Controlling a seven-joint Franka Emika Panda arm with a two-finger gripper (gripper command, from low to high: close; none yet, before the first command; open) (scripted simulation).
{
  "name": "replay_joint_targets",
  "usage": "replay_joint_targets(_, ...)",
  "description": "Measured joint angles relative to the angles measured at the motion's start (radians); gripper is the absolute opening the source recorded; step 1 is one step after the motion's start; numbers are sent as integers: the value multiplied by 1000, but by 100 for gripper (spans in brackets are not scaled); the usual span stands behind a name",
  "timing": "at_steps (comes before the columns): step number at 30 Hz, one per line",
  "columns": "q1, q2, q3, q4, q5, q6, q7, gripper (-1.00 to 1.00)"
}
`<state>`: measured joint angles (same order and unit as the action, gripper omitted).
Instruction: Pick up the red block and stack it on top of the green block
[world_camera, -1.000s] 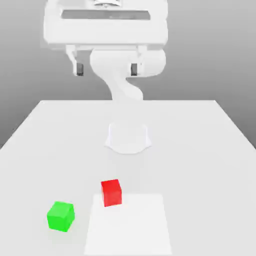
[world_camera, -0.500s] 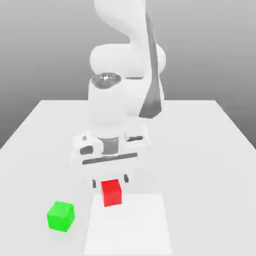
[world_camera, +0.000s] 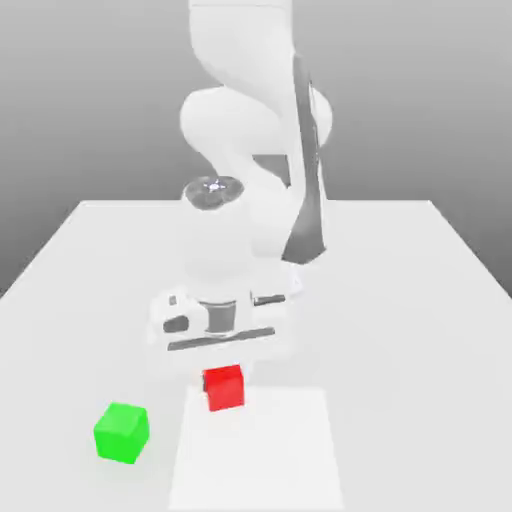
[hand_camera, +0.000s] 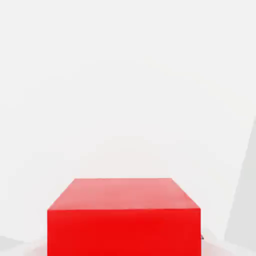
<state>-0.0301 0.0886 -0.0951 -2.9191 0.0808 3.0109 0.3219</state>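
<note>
Now the gripper (world_camera: 224, 379) has come down and closed on the red block (world_camera: 225, 389) between its jaws, so lifting toward the green block (world_camera: 121, 433), well apart from them, can likely follow.

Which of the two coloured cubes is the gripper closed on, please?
The red cube, at the back edge of the white square; the bright green cube stands apart, towards the exterior view's left.

Block (world_camera: 225, 391) under tool (world_camera: 225, 382), at far edge of patch (world_camera: 258, 455); other block (world_camera: 121, 433) exterior view's left.
</note>
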Motion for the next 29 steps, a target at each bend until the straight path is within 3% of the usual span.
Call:
replay_joint_targets(8, -27, -193, -4, -32, -113, -163, 83, -100)
replay_joint_targets(17, -172, -97, -107, 255, -85, -359, 91, -100)
replay_joint_targets(25, -213, 79, -60, 303, -4, -228, 36, -100)
replay_joint_targets(26, -218, 103, -54, 303, 7, -206, 28, 100)
replay_joint_targets(29, -218, 103, -54, 303, 7, -206, 28, 100)
